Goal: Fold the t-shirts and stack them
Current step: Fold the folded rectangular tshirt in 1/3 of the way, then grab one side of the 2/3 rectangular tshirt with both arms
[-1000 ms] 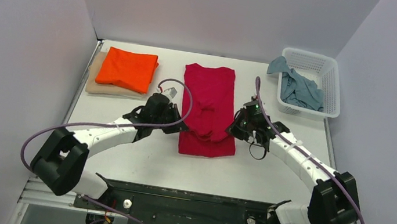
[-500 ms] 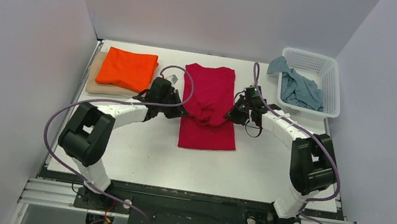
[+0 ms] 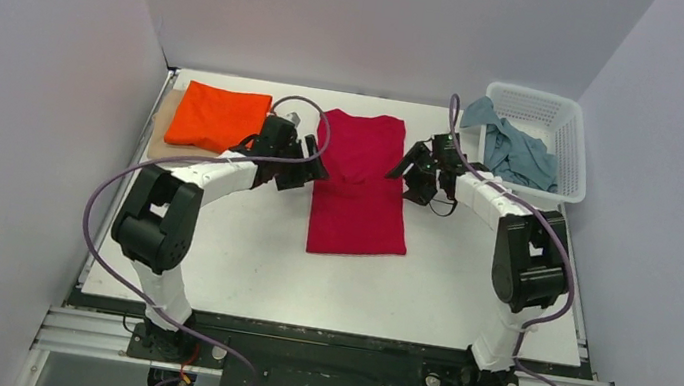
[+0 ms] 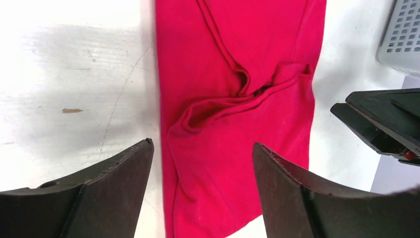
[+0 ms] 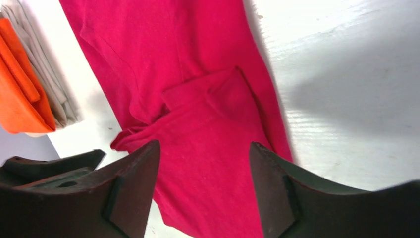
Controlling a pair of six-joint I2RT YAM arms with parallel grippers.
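Observation:
A crimson red t-shirt (image 3: 359, 206) lies as a long strip mid-table, with a rumpled cross fold near its middle (image 4: 233, 94) (image 5: 198, 104). My left gripper (image 3: 307, 170) (image 4: 202, 144) hovers open at the shirt's left edge, and nothing is between its fingers. At the shirt's right edge, my right gripper (image 3: 407, 174) (image 5: 205, 144) is also open and empty. The orange t-shirt (image 3: 217, 118) (image 5: 20, 99) rests folded on the folded beige t-shirt (image 3: 161, 127) (image 5: 49, 84) at the far left. A grey-blue t-shirt (image 3: 517, 153) is crumpled in the basket.
The white lattice basket (image 3: 544, 105) (image 4: 403, 29) stands at the far right corner. Grey walls close in the table on three sides. Both arms reach inward across the table's middle, with cables looping above them.
Both grippers carried the pinched red cloth toward the far side, then opened and let it go. The fold now lies on the shirt's middle.

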